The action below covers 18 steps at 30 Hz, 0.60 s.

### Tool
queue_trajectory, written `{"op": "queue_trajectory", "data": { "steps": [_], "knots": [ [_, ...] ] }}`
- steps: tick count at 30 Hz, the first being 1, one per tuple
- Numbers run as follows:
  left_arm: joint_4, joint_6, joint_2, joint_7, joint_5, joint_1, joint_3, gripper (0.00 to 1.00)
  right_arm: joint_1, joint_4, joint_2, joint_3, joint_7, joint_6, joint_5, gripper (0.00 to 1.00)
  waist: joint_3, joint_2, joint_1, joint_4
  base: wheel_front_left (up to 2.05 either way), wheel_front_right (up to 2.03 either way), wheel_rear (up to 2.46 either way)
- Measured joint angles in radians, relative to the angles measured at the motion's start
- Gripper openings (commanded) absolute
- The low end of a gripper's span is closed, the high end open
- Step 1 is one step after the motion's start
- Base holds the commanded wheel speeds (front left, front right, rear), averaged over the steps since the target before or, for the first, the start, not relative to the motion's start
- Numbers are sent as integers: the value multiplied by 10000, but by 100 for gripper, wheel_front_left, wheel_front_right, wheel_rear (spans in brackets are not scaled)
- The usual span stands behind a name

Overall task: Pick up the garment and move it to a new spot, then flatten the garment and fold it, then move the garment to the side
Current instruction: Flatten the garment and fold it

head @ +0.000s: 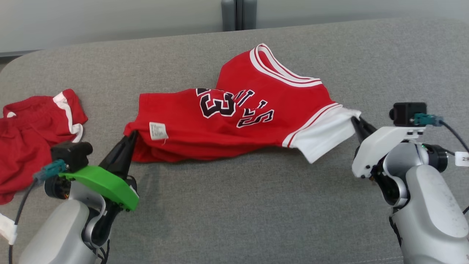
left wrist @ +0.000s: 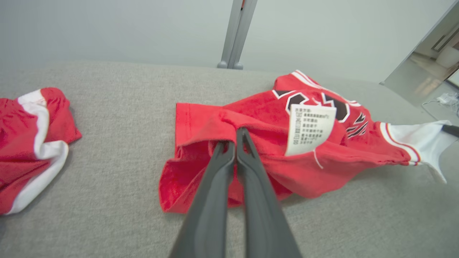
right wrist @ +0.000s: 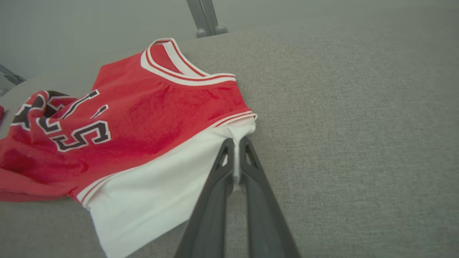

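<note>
Left gripper (head: 132,134) is pinched shut on a red hem corner of the jersey (head: 220,124), its two dark fingers pressed together with a fold of cloth caught at the tips; in the left wrist view the fingers (left wrist: 222,168) meet just where the red fabric bunches up over them. At the jersey's opposite end the right gripper (head: 354,119) is closed as well, on the edge of the white sleeve (head: 324,136) (a sliver of white cloth shows between its fingers (right wrist: 218,179) in the right wrist view).

The jersey lies crumpled across the middle of the grey fabric-covered table (head: 234,212), drawn out between the two grippers; its collar (head: 278,69), white with red stripes, points toward the far edge; black-and-white numerals and lettering (head: 234,108) run creased across the chest. A white care label (head: 158,131) sits on the red cloth just beside the left gripper's fingertips; the sleeve end looks raised a little, with shadow beneath it, though how far it is off the table I cannot tell.

A second red garment (head: 33,139) with white trim lies bunched at the robot's far left, well apart from the jersey; a grey post (head: 238,14) stands beyond the table's far edge against a pale wall (head: 110,18).
</note>
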<state>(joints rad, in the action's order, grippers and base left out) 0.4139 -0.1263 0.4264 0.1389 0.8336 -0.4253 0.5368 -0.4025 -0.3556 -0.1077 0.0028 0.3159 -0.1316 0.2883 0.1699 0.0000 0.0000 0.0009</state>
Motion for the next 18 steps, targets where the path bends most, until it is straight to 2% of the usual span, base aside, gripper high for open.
{"op": "queue_trajectory", "data": {
  "steps": [9, 13, 18],
  "knots": [
    [-3058, -12, 159, -194, 1639, -262, -510, 0, 80, 3221, -81, -899, -337, 2, 997, 0, -203, 0, 0, 40, 0, 0, 0],
    [-4165, -12, 173, -775, 2596, -958, -522, 0, -320, 4640, -211, -1080, -341, 4, 1218, 0, -183, 0, 0, -91, 0, 0, 0],
    [-4963, -13, 368, -1789, 3739, -2120, -552, 0, -1371, 5655, -631, -970, 86, 4, 1181, 0, -56, 0, 1, -365, 0, 0, 0]
  ]
}}
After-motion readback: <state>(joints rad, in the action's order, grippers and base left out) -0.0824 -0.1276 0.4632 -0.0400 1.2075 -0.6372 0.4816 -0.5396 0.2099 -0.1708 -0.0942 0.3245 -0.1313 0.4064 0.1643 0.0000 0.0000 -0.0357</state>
